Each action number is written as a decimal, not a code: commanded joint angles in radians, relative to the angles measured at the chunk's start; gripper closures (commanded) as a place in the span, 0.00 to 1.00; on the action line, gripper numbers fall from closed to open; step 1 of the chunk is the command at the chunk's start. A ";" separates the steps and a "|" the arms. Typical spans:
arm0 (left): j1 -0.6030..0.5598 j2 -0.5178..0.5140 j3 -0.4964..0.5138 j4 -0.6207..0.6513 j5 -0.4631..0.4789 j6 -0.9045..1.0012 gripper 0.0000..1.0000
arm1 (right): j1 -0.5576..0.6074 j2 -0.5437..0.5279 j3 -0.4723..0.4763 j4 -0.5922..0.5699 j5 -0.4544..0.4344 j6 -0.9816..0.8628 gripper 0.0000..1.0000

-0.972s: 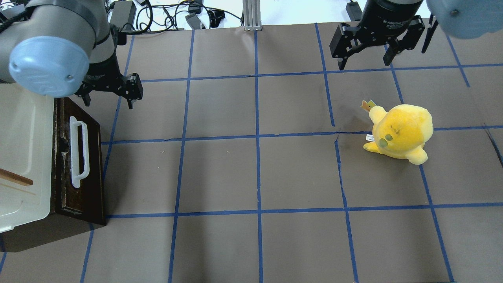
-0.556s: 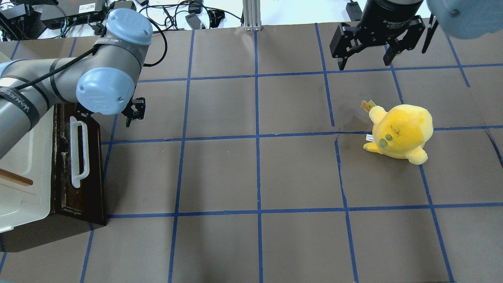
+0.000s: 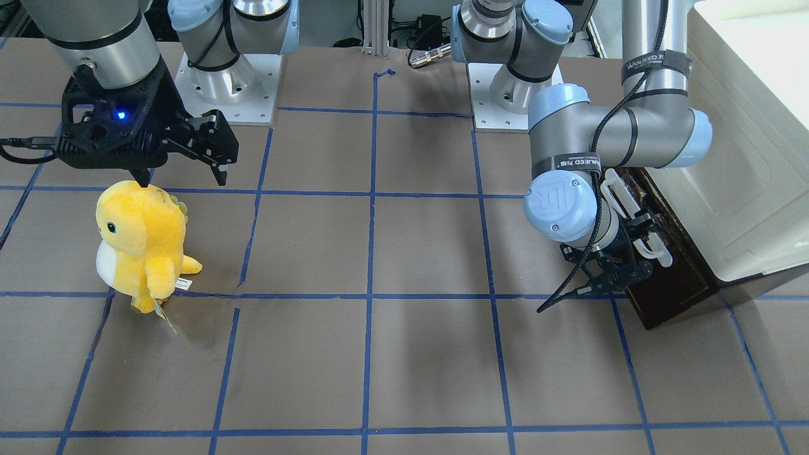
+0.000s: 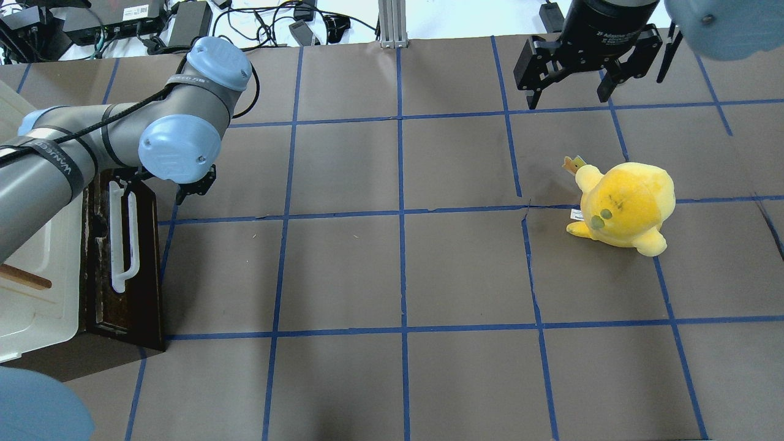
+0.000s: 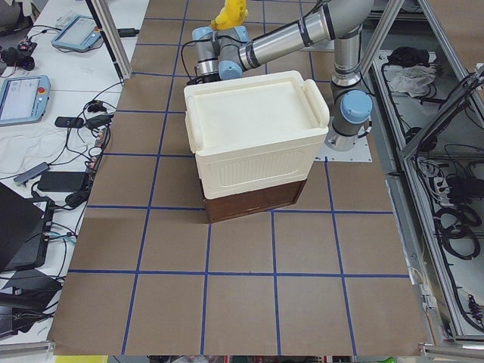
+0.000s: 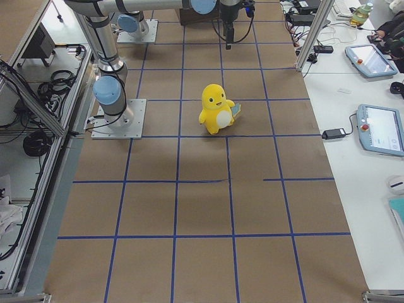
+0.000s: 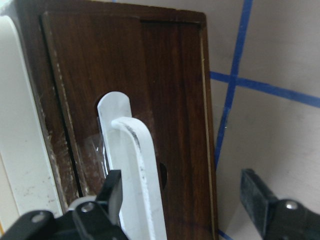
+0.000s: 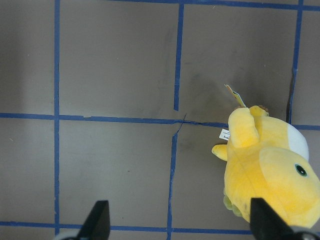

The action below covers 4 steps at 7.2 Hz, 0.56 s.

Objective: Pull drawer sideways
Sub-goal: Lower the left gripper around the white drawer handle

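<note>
Two claws show, and neither is pinching anything. Nearest the robot, at the left edge of the bench (image 4: 367,275), stands a cabinet: a cream-white box top (image 4: 37,245) over a dark brown base. A brown stick (image 4: 24,278) lies on the cream top. The drawer (image 4: 147,263) is in that brown base. Its front faces toward the middle of the bench and looks seated in its frame. The white bar handle (image 7: 140,170) runs along the front panel, away from the robot.

At the far end of that handle is the left claw (image 7: 182,195). Its jaws are spread. In the wrist view the bar runs between them. One finger (image 7: 111,195) sits at the bar's cabinet side, and I cannot tell whether it touches. The other finger (image 7: 255,192) hangs clear over the brown bench. The left arm reaches across the cabinet's far corner with its wrist bent down.

Farther out on the robot's right, a yellow plush toy (image 4: 625,205) stands upright beside a crossing of the blue tape lines (image 4: 401,211), well apart from the drawer.

Beyond it, the right claw (image 4: 568,98) hovers above the bench, jaws wide apart, clear of the toy. Past the bench's far edge lie cables and power bricks (image 4: 269,24).
</note>
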<state>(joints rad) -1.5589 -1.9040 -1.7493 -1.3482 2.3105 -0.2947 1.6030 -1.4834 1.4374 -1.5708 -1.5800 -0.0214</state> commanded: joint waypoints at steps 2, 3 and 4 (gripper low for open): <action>0.016 -0.012 -0.025 0.003 0.012 -0.021 0.17 | 0.000 0.000 0.000 0.000 0.000 -0.002 0.00; 0.016 -0.013 -0.030 0.001 0.013 -0.021 0.21 | 0.000 0.000 0.000 0.000 -0.001 -0.002 0.00; 0.020 -0.012 -0.035 0.001 0.013 -0.035 0.25 | 0.000 0.000 0.000 0.000 -0.002 0.000 0.00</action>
<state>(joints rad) -1.5421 -1.9156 -1.7785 -1.3464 2.3233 -0.3182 1.6030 -1.4833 1.4374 -1.5708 -1.5811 -0.0225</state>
